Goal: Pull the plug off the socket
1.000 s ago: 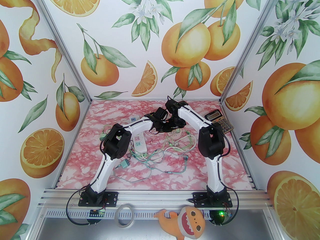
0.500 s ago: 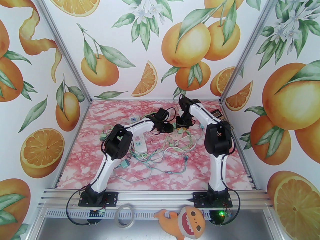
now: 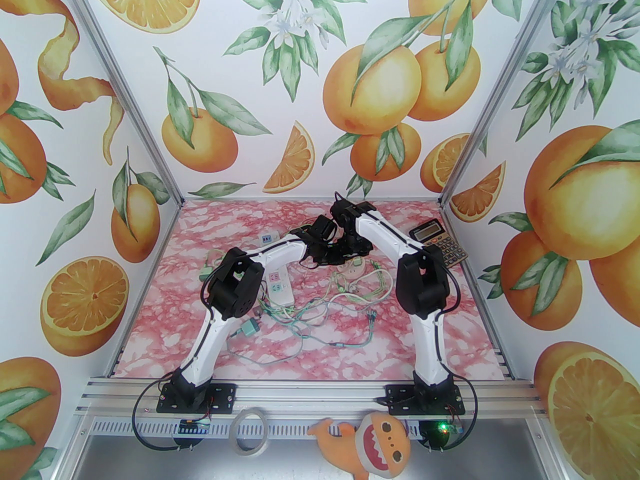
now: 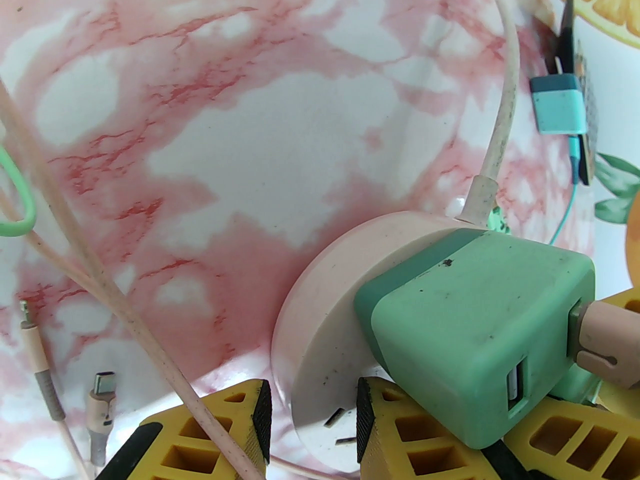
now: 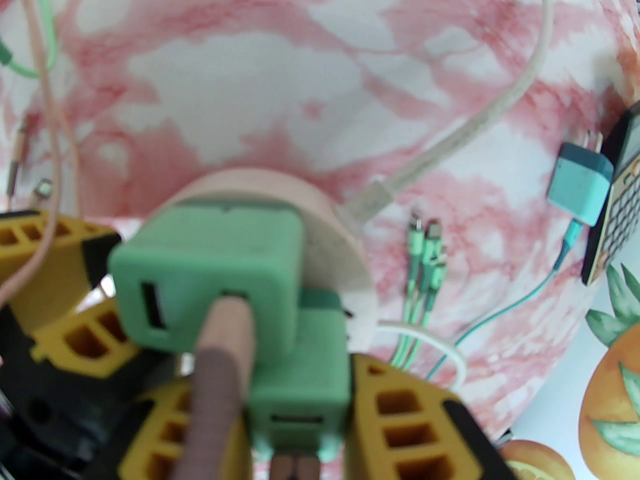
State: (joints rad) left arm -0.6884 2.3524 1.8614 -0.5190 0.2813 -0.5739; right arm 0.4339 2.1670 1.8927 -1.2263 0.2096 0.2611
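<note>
Toward the far edge of the desk (image 3: 475, 328), about midway between its side edges, both arms meet over a round pale-pink socket (image 4: 320, 318). The left pincer (image 4: 312, 413) pinches the disc's rim between its black pads, and the socket's face is tipped toward the right arm. The right pincer (image 5: 295, 383) is pressed onto a mint-green charger plug (image 5: 305, 363). This plug is a rounded matte block whose long axis stands square to the socket's face, with its USB end toward the right wrist camera and its darker green base against the disc. A second green charger (image 4: 475, 343) sits just beside it in the same face, a pink cable (image 5: 220, 368) in its port. A speckled cord (image 4: 500, 133) leaves the socket's rim. By the desk's right edge a teal charger (image 5: 580, 188) lies just beside a calculator (image 3: 437, 240). Bare marble-print surface lies open beyond the socket, while loose cables (image 3: 320, 313) crowd the near side.
</note>
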